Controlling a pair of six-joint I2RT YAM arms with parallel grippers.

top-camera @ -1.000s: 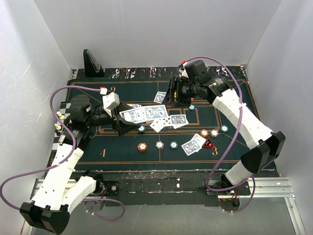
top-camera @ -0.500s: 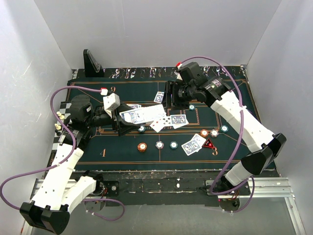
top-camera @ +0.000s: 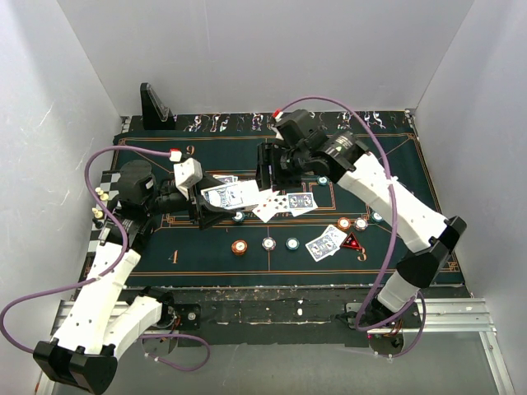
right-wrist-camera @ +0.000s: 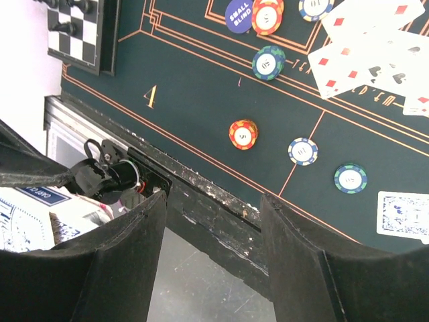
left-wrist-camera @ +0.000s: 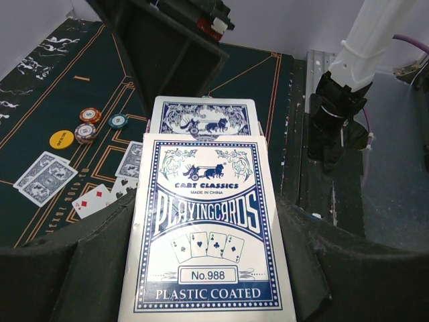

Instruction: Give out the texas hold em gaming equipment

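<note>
My left gripper (top-camera: pixel 203 206) (left-wrist-camera: pixel 204 208) is shut on a blue-and-white pack of playing cards (top-camera: pixel 233 196) (left-wrist-camera: pixel 208 228), held above the green mat (top-camera: pixel 165 239). The blue-backed deck (left-wrist-camera: pixel 201 117) sticks out of the pack's far end. My right gripper (top-camera: pixel 265 171) (right-wrist-camera: pixel 213 201) hovers open and empty just beyond that end, facing the pack. Loose cards (top-camera: pixel 284 202) (top-camera: pixel 325 244) lie on the mat. Orange (top-camera: pixel 240 247) (right-wrist-camera: pixel 243 133), white (top-camera: pixel 269 243) (right-wrist-camera: pixel 302 151) and teal (top-camera: pixel 292 243) (right-wrist-camera: pixel 350 178) chips form a row. A red triangular marker (top-camera: pixel 352 242) sits at the right.
More chips (top-camera: pixel 343 223) (top-camera: pixel 361 223) (top-camera: pixel 378 216) lie right of centre. A chequered board (right-wrist-camera: pixel 84 30) with pieces lies off the mat's left edge. A black stand (top-camera: pixel 155 107) rises at the back left. White walls close in on three sides.
My right gripper has swung left across the mat, ending close to the far end of the held pack. The left arm and its pack have stayed put.
</note>
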